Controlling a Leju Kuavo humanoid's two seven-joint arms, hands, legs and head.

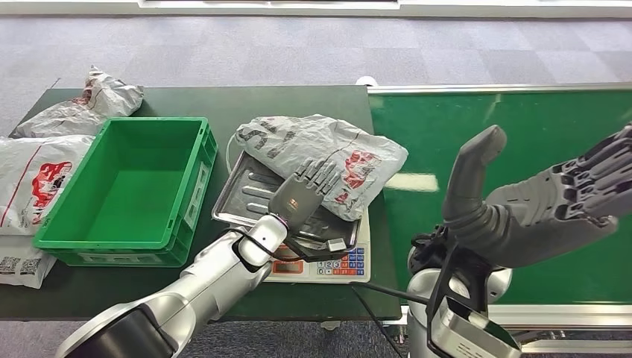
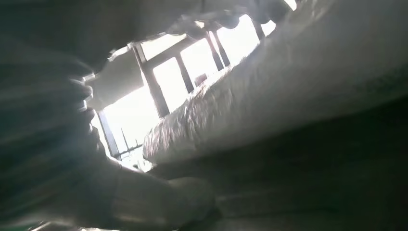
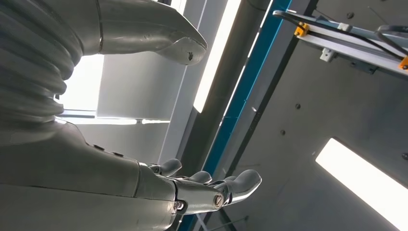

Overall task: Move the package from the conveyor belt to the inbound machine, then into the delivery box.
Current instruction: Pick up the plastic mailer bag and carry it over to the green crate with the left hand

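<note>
Package (image 1: 320,160) is a grey crumpled mailer bag with red print, lying on the metal tray (image 1: 242,195) of the scale (image 1: 328,261) at table centre. It overhangs the tray toward 2 o'clock, right up to the edge of the conveyor belt (image 1: 514,134).

Left hand (image 1: 304,192) sits at the bag's 7 o'clock edge, fingers laid forward onto it, palm over the tray. Touching the bag for sure; whether it has an actual grip on it, I cannot tell. Left wrist view is dark and blurred: pale crinkled bag surface (image 2: 269,91) close over the hand, nothing clearer.

Right hand (image 1: 551,198) is up over the belt at 3 o'clock from the bag, well apart from it. Thumb sticks up, fingers stretched out toward the right, nothing in it. Right wrist view agrees: thumb and fingers (image 3: 235,185) spread wide with ceiling lights between them.

Green crate (image 1: 127,186) stands at 9 o'clock from the scale, just beside the tray, no bag inside. More grey bags (image 1: 45,149) lie piled on the table (image 1: 298,101) past the crate, 9 to 10 o'clock.
</note>
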